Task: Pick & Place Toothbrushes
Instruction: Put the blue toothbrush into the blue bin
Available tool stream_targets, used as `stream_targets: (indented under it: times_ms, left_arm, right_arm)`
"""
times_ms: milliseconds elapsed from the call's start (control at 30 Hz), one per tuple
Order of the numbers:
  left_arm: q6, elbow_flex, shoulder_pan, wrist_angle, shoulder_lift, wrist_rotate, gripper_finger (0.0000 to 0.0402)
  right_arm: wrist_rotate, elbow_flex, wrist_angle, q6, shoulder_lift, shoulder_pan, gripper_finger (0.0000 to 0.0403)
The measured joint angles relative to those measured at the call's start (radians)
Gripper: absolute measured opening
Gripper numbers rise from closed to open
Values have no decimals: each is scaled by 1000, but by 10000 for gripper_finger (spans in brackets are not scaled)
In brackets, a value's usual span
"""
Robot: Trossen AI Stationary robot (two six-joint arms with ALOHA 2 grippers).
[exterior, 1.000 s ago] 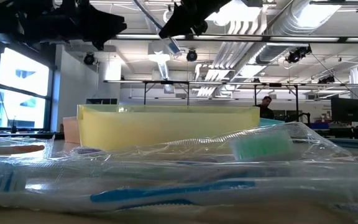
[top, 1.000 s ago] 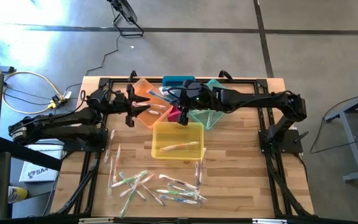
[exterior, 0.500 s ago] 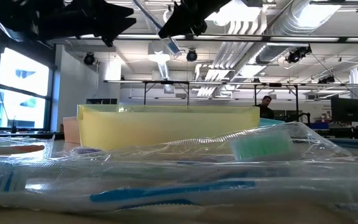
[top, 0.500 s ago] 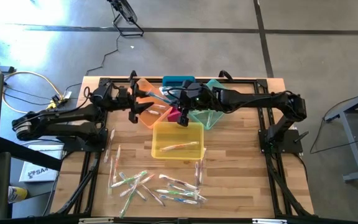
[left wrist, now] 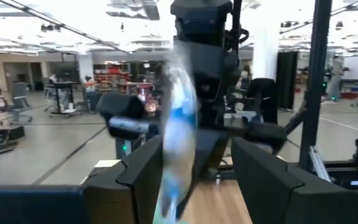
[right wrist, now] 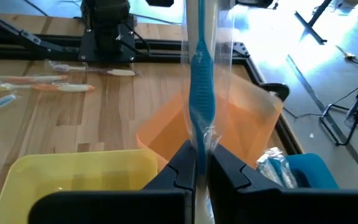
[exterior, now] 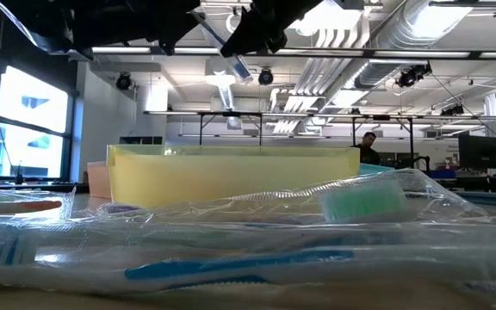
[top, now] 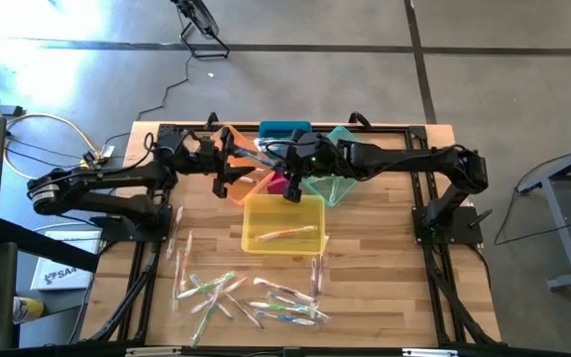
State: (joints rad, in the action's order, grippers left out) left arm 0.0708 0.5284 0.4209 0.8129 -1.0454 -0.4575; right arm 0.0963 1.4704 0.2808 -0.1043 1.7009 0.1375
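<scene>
A blue toothbrush (right wrist: 201, 93) in a clear wrapper is lifted over the orange bin (top: 238, 171), with my right gripper (right wrist: 201, 158) shut on it; the high view shows this gripper (top: 284, 164) too. My left gripper (left wrist: 197, 180) is open close by, level with the toothbrush (left wrist: 178, 118), whose blurred wrapper shows between its two fingers. In the high view my left gripper (top: 232, 164) is above the orange bin. One toothbrush (top: 285, 234) lies in the yellow bin (top: 256, 210). Several more toothbrushes (top: 256, 297) lie scattered near the table's front edge. My right gripper pinches the wrapped toothbrush between its two fingers, on the blue handle (right wrist: 201, 138). The fingers lie across it, slanting down toward the table's left. The toothbrush is lifted clear and sticks out beyond the fingertips (right wrist: 185, 163). Whether my left gripper touches the wrapper, I cannot tell.
A blue bin (top: 284, 129), a teal bin (top: 337, 183) and a pink bin (top: 278, 182) crowd the far middle beside the orange one. A few wrapped toothbrushes (top: 178, 253) lie along the left side. Bare wood lies at the right (top: 385, 268).
My left gripper has moved toward the table's right, toward my right gripper and the held toothbrush, rising a little. My right gripper and the toothbrush have kept still.
</scene>
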Motion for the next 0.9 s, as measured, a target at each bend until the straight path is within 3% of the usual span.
stream_targets:
  times_ms: [267,433,900]
  left_arm:
    - [-22,60,-48,-1,-76,27,182]
    - [-22,61,-48,-19,-78,28,182]
    - [-51,61,-48,-11,-78,26,182]
  right_arm:
    - [13,-1,1,-1,24,0,10]
    - [60,-1,1,-10,18,-8,10]
    - [55,-1,-19,-32,-15,-7,10]
